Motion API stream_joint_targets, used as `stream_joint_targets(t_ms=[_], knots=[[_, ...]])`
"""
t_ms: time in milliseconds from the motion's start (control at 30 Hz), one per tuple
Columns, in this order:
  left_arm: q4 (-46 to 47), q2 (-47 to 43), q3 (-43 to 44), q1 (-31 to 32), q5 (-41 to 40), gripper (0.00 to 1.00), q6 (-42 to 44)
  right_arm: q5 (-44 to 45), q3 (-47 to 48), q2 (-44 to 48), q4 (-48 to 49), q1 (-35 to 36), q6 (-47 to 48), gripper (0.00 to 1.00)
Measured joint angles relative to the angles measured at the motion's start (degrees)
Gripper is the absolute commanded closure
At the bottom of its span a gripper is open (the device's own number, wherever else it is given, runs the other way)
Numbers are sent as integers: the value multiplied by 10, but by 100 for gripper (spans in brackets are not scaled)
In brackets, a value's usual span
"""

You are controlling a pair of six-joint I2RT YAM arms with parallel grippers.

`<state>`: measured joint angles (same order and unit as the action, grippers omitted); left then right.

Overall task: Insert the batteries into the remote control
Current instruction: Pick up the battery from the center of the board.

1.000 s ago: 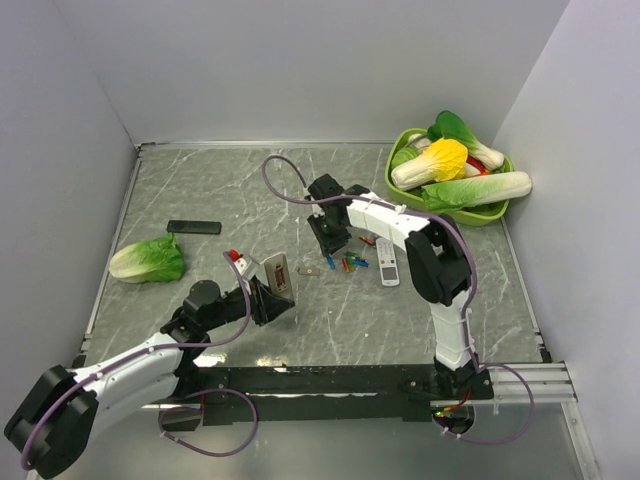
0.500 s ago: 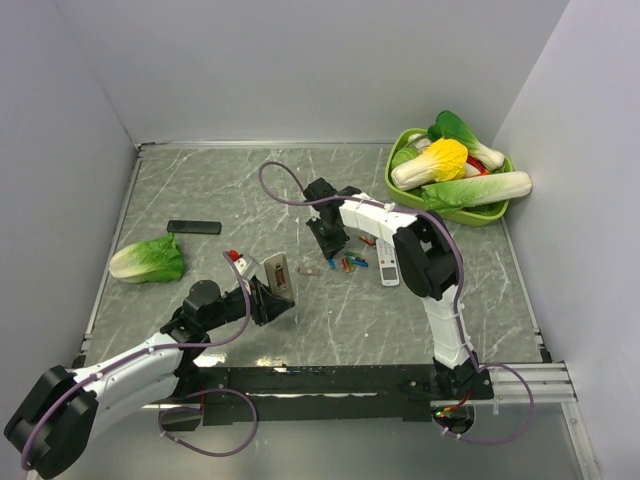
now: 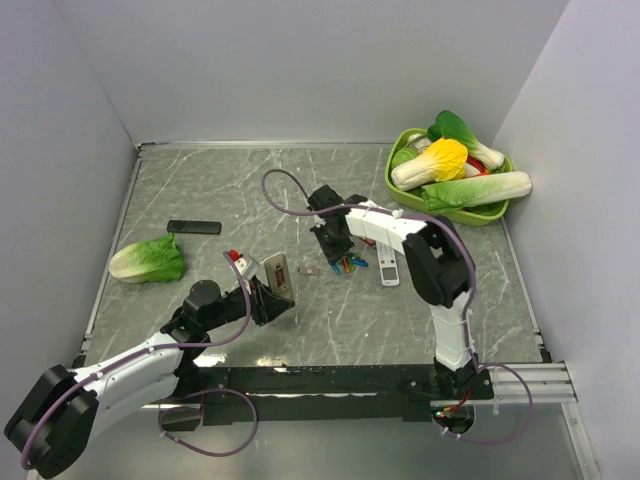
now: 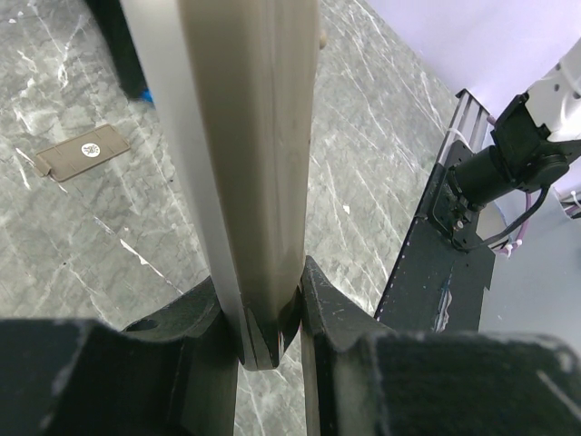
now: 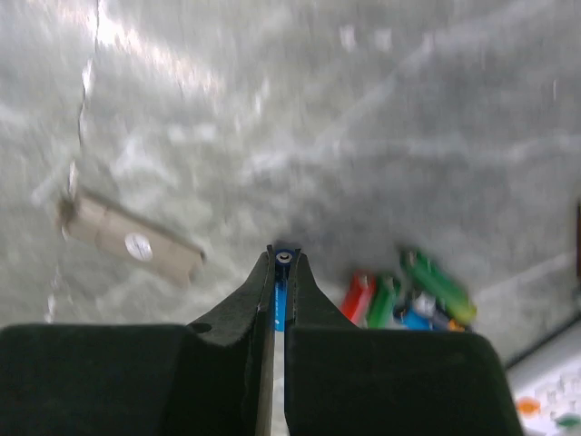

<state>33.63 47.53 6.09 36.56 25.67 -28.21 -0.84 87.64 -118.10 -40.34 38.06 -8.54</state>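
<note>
The remote control (image 4: 250, 136) is held upright, clamped at its foot by the left pincer (image 4: 270, 309), while a light, stiff, likely slippery blue battery (image 5: 281, 292) is nipped lengthwise by the clenched right pincer (image 5: 280, 265).

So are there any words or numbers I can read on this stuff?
None can be read.
Cover plate: a small round mark, too small to read.
Wide white remote: button marks, blurred.
Batteries: wraps blurred, no letters clear.
Remote control: no print on the side that shows.
</note>
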Motion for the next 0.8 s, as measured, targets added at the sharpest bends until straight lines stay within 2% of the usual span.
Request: stream_joint_targets(t_ms=[200,367,567,800], knots=[[17,10,0,0,0,99,-12,5,-110,141,52,9,-7,100],[42,24,0,0,-2,99,-32,35,-182,268,132,49,-10,100],[54,42,2,0,-17,99,-61,80,-296,425,269,131,-8,100],[63,56,9,0,-31,99,-90,126,-429,534,475,211,13,100]])
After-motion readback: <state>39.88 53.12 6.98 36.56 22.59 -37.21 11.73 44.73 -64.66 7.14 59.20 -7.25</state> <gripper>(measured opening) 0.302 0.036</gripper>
